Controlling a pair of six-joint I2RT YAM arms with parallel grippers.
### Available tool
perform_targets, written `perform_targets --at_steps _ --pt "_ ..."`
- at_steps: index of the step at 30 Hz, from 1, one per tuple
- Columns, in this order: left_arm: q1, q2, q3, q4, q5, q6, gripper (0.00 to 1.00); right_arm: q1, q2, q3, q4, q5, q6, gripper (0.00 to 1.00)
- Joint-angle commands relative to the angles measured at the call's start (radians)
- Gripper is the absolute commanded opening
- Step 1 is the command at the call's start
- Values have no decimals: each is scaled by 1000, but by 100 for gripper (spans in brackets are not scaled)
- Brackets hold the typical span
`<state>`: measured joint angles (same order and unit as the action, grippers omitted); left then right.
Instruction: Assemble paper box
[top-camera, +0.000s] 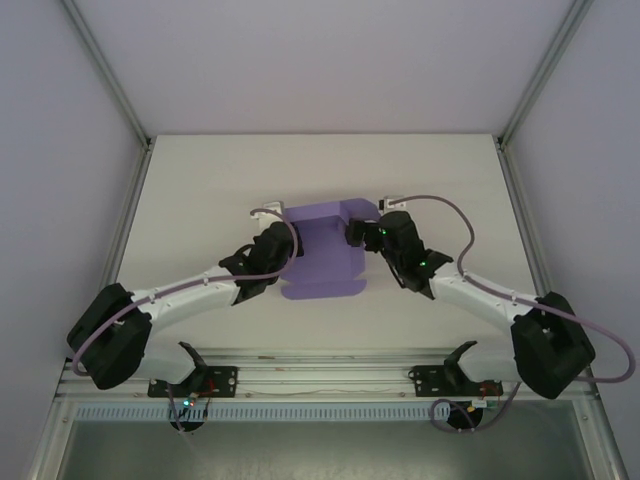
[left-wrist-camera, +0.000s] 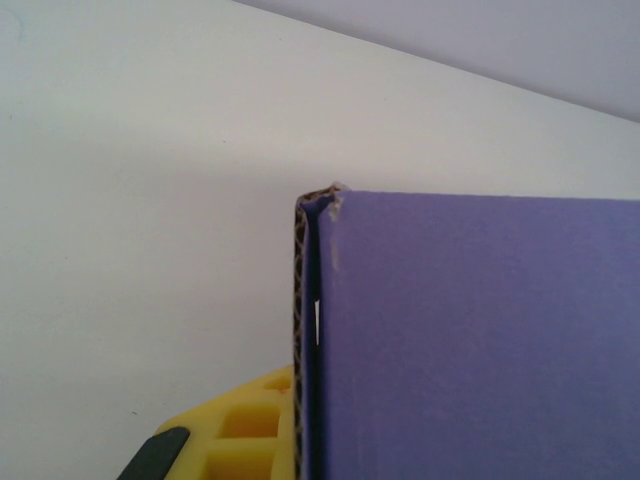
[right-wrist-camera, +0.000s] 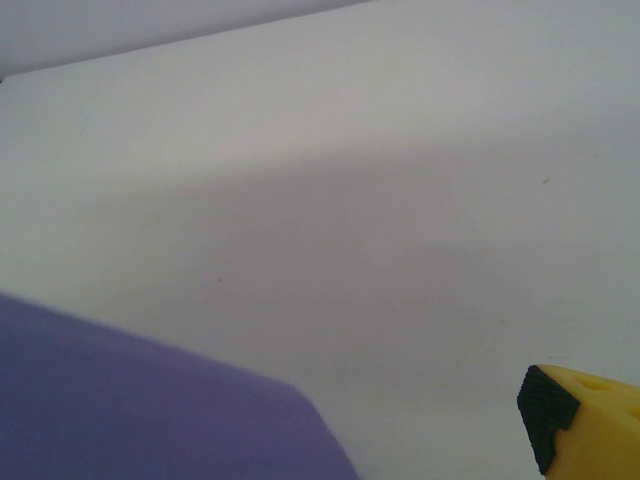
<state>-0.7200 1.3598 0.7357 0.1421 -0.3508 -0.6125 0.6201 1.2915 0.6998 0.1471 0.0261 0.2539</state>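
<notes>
Here the purple paper box (top-camera: 322, 262) is held partly folded above the middle of the white table (top-camera: 200, 200), a little toward the far edge. The left gripper (top-camera: 288, 246) sits at the box's left side, its jaws pressed together on the upright wall there; in the wrist view the yellow left finger (left-wrist-camera: 250, 420) lies tight against the doubled card edge. The right gripper (top-camera: 356, 232) is at the box's far right corner, jaws spread wide, the right finger (right-wrist-camera: 585, 420) clear of the card

One paper box (top-camera: 325, 262); two grippers: left gripper (top-camera: 289, 246), right gripper (top-camera: 356, 232).
</notes>
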Motion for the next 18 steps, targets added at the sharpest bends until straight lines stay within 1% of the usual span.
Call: perform_targets --at_steps 1,3,5,6,8,9,12,14,16,18 --pt "-10 9 -6 45 -1 -21 0 1 38 60 -16 -95 43 100" --pt "-10 4 -8 50 6 -21 0 1 59 85 -69 -116 48 99" --pt "-11 -3 -18 72 10 -20 0 1 73 90 -80 -137 69 94" --pt "-10 -8 -27 84 12 -21 0 2 76 89 -75 -154 91 90" --pt "-11 -20 -33 94 5 -31 0 1 78 86 -61 -180 156 80" --pt "-9 -26 -35 101 1 -33 0 1 78 75 -27 -205 195 71" --pt "-10 -37 -45 129 -3 -38 0 1 70 34 107 -321 308 50" --pt "-10 -39 -46 133 -6 -37 0 1 66 24 159 -355 353 36" --pt "-10 -36 -42 127 -15 -38 0 1 56 34 144 -358 365 26" --pt "-10 -37 -42 123 -22 -38 0 1 41 38 125 -346 357 19"
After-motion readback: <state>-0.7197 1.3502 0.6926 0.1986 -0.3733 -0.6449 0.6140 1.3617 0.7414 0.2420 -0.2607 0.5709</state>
